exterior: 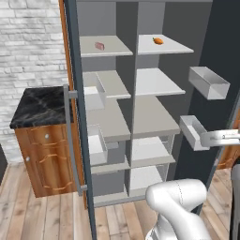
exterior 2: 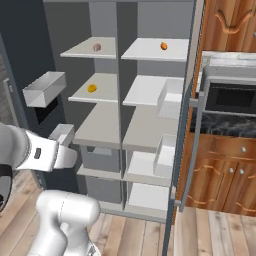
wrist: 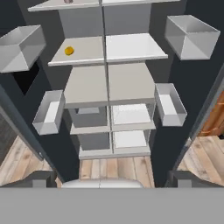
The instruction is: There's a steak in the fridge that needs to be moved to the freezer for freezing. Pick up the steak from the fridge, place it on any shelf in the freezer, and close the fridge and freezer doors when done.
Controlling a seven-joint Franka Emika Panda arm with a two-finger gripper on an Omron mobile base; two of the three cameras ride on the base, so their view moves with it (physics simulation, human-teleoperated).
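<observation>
The steak (exterior: 100, 45) (exterior 2: 97, 47) lies flat on the topmost shelf (exterior: 115, 48) (exterior 2: 80, 51) of the freezer, the left half of the unit. The fridge half (exterior: 157, 82) (exterior 2: 147, 90) stands beside it. Both doors are swung wide: the freezer door (exterior: 75, 93) (exterior 2: 22, 45) to the left, the fridge door (exterior: 220, 42) (exterior 2: 189, 100) to the right. My gripper (wrist: 111, 180) is open with nothing between its fingers. It hangs well back from the shelves, at about the height of the top shelf, facing the unit's middle divider.
An orange carrot (exterior: 158, 41) (exterior 2: 163, 46) sits on the fridge's top shelf, and a small yellow thing (exterior 2: 92, 88) (wrist: 69, 51) on the freezer's second shelf. Grey bins (wrist: 22, 46) (wrist: 190, 35) jut from both doors. A black-topped counter (exterior: 37, 105) stands left and wooden cabinets with an oven (exterior 2: 230, 100) right.
</observation>
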